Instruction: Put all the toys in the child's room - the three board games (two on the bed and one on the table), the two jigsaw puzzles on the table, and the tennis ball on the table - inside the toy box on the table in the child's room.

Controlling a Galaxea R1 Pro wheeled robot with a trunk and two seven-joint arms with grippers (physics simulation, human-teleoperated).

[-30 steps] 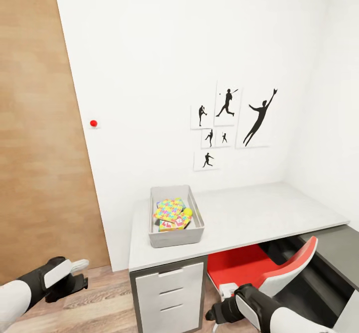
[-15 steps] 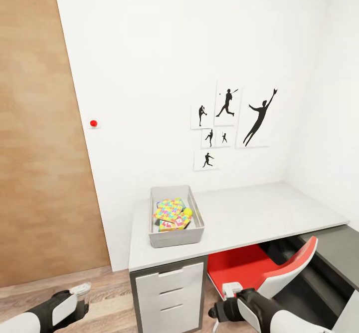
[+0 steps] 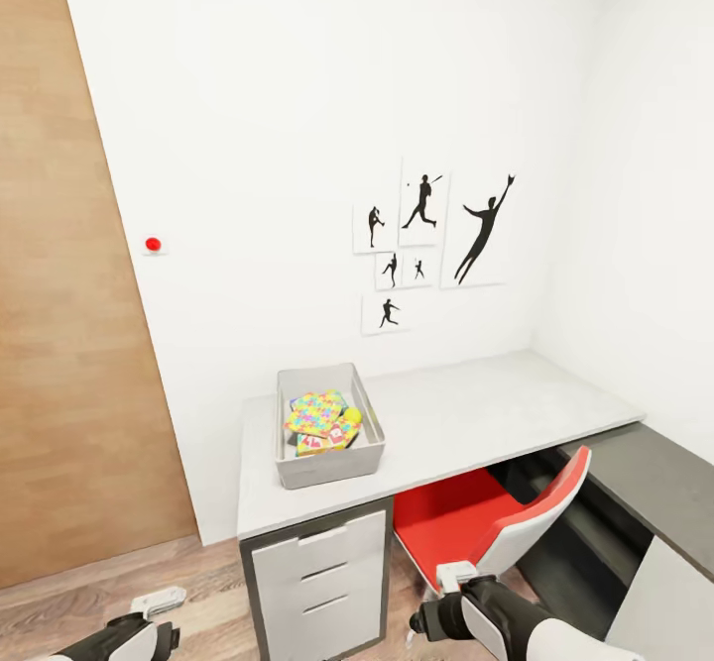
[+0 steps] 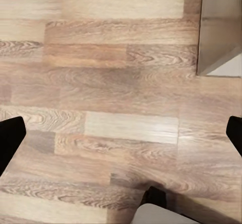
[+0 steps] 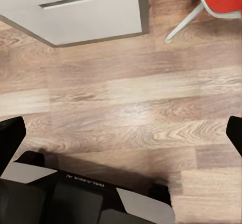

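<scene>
The grey toy box (image 3: 329, 469) stands on the left end of the white table (image 3: 476, 413). Inside it lies a multicoloured jigsaw puzzle (image 3: 315, 410), with a yellow-green tennis ball (image 3: 352, 415) beside it and a flat red-and-white printed piece (image 3: 327, 439) that I cannot identify. The bed is out of view. My left gripper (image 3: 149, 617) hangs low over the floor left of the drawers; its fingertips (image 4: 10, 139) stand wide apart, open and empty. My right gripper (image 3: 436, 604) is low in front of the chair, its fingertips (image 5: 235, 131) also spread, open and empty.
A white drawer unit (image 3: 315, 582) sits under the table's left end, and a red chair (image 3: 496, 527) is pushed under the middle. A wood-panel door (image 3: 59, 344) is at the left. A dark grey unit (image 3: 645, 483) runs along the right wall. Wood-plank floor (image 4: 111, 93) lies below both grippers.
The camera has moved, and the whole scene has slid left. My left arm has dropped lower toward the floor over the last second. The right arm has hardly moved.
</scene>
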